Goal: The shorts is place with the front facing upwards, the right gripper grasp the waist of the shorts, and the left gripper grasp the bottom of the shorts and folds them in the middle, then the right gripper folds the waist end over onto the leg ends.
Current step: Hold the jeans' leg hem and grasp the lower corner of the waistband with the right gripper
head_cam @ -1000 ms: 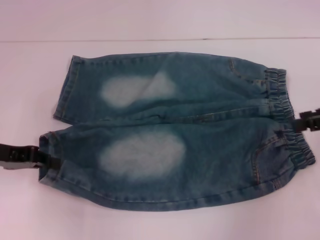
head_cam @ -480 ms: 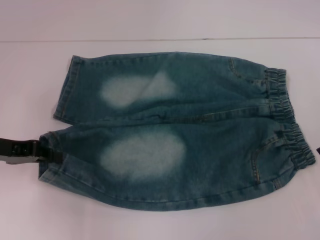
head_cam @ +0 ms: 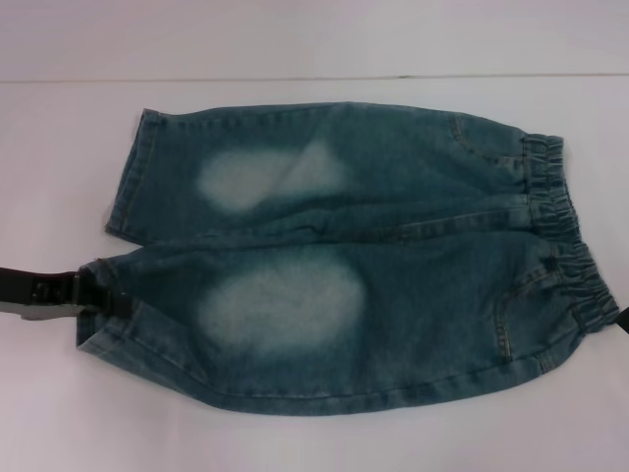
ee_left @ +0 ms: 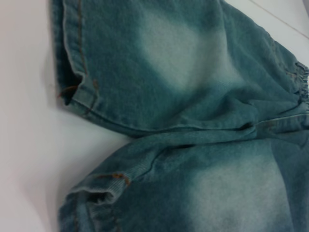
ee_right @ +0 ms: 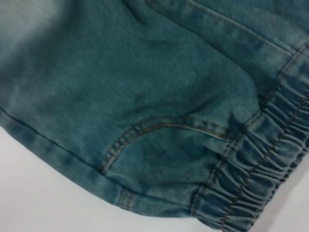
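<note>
Left claw (head_cam: 98,295) at the hem of the flat shorts (head_cam: 344,256).

Blue denim shorts (head_cam: 354,265), flat, front up

The small blue denim shorts (head_cam: 344,261) are soft matt woven cloth with two pale faded ovals, tan stitching and a crinkled gathered elastic waistband (ee_right: 251,179). The white table (head_cam: 295,39) looks smooth and matt.
</note>
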Robot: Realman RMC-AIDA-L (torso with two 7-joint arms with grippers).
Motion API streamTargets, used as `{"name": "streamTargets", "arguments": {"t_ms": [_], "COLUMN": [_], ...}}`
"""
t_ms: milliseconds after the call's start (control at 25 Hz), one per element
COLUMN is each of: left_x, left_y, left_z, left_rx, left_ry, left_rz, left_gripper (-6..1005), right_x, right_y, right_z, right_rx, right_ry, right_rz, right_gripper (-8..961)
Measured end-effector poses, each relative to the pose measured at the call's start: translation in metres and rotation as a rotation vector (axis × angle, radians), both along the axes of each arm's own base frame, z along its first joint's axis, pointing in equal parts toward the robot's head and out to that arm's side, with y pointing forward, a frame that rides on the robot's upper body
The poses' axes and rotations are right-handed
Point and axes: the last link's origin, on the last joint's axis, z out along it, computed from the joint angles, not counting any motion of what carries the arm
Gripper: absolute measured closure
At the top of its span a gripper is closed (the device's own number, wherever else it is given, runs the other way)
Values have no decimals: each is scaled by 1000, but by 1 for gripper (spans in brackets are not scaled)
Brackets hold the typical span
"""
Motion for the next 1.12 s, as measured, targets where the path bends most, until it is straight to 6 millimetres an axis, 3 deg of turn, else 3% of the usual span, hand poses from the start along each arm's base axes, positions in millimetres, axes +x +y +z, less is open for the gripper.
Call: {"name": "streamTargets", "arguments": {"t_ms": [1120], "left_x": [0], "left_y": [1], "left_z": [-4], "left_rx": [4], "left_ry": [-8], "left_rz": [0], "left_gripper": [956], "right_x": [-6], "right_y": [6], "right_z": [-34], "right_rx": [-47], "right_ry": [-117], "right_rz": [30], "right_gripper": [363]}}
